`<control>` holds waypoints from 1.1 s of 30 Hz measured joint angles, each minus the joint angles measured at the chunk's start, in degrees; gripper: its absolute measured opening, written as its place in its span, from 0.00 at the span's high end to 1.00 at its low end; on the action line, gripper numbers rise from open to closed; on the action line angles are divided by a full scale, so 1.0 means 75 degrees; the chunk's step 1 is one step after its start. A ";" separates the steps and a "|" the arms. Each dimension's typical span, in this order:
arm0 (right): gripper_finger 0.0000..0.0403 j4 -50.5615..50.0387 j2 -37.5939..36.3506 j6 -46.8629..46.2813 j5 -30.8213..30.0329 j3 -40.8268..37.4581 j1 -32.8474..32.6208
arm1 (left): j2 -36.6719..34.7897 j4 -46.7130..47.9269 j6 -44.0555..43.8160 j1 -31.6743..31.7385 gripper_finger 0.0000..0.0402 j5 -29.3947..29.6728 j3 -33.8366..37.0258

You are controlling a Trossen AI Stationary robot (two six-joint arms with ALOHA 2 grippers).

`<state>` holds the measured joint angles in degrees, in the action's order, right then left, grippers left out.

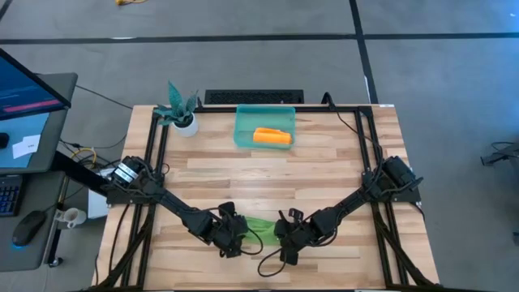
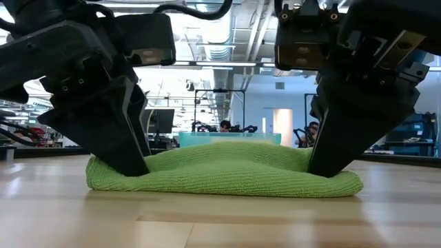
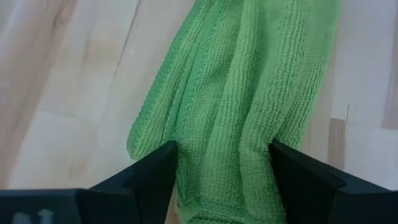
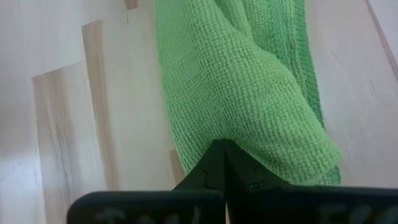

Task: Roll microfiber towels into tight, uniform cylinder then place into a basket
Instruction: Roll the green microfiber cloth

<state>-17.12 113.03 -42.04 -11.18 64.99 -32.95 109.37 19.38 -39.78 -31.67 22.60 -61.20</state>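
**Green towel held at both ends near the table's front edge**

The lime green towel (image 1: 259, 228) is bunched on the table (image 1: 324, 174) between both grippers. Its left end is straddled by the spread left gripper (image 3: 224, 171); its right end is pinched by the closed right gripper (image 4: 224, 155). The orange-yellow towel (image 1: 272, 136) lies rolled in the teal basket (image 1: 243, 130) at the far side.

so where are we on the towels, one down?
Done: orange towel lies rolled in the teal basket. In hand: green towel bunched on the table, left end effector open around one end, right end effector shut on the other. Left: rolling it, then basketing.
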 joint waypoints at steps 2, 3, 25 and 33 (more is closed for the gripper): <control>0.97 0.0013 0.0000 0.0017 0.0030 0.0003 0.0000 | -0.0048 0.0108 0.0324 0.0001 0.42 0.0091 -0.0069; 0.97 0.0024 0.0000 0.0035 0.0030 0.0006 0.0000 | -0.0083 0.0156 0.0523 0.0001 0.42 0.0095 -0.0113; 0.97 0.0037 0.0000 0.0061 0.0082 -0.0003 -0.0003 | -0.0631 0.0725 0.1186 0.0549 0.42 0.0028 -0.0278; 0.97 0.0068 0.0000 0.0061 0.0085 -0.0003 -0.0003 | -0.0564 0.0785 0.0999 0.0917 0.37 -0.0186 -0.0287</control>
<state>-16.62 113.03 -41.58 -10.55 64.97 -32.97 105.14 25.26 -32.28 -24.79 21.20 -63.35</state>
